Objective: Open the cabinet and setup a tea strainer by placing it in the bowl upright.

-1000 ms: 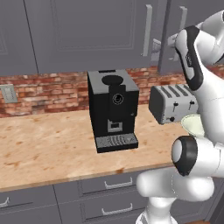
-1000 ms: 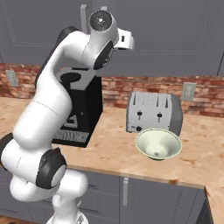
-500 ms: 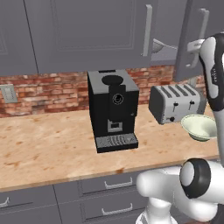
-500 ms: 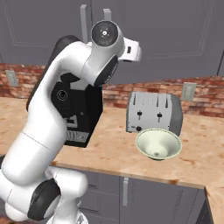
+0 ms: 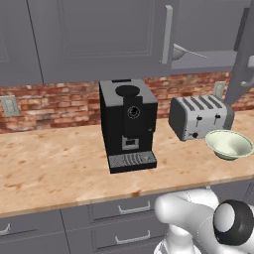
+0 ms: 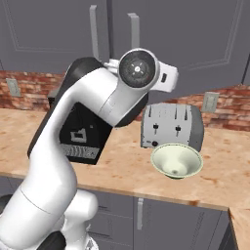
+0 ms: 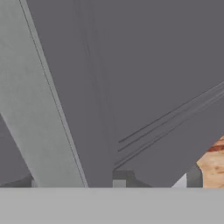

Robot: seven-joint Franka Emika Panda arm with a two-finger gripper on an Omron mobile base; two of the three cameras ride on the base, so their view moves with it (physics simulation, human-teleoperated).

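Above the worktop, the cabinet's right door stands ajar, baring the tea strainer on its shelf, handle toward three o'clock, above the bowl; whether the fingers are parted I cannot tell.

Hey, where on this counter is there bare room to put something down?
Widest bare stretch: the counter left of the coffee machine, running out to the front edge. A narrower strip lies before the machine's tray. It is crowded at the right, where the toaster and the bowl sit close together.
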